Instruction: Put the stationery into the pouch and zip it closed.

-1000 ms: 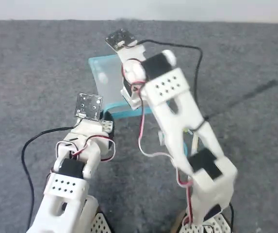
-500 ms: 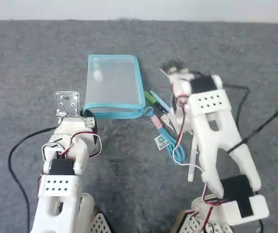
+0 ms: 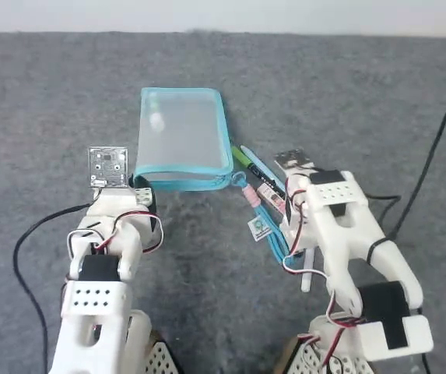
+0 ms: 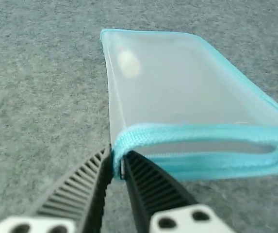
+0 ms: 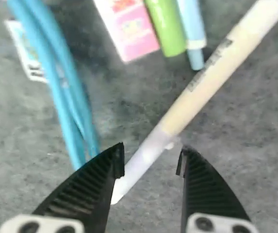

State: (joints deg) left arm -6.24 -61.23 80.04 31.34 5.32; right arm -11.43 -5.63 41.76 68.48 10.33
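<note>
Pouch [image 4: 177, 92], clear with turquoise zip edging, lies on the grey carpet [image 3: 43, 93], its near corner pinched tight by the left gripper [image 4: 117, 164]. The right gripper [image 5: 150, 154] hangs with jaws apart astride the tip of a cream marker [image 5: 216, 63]. A blue cord [image 5: 61, 92] lies just beside one finger, with a pink eraser [image 5: 129, 24] and green pen [image 5: 165, 24] beyond.

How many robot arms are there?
2. The left arm is at a corner of the pouch, its end effector shut on it; the right arm is above the stationery beside it.
</note>
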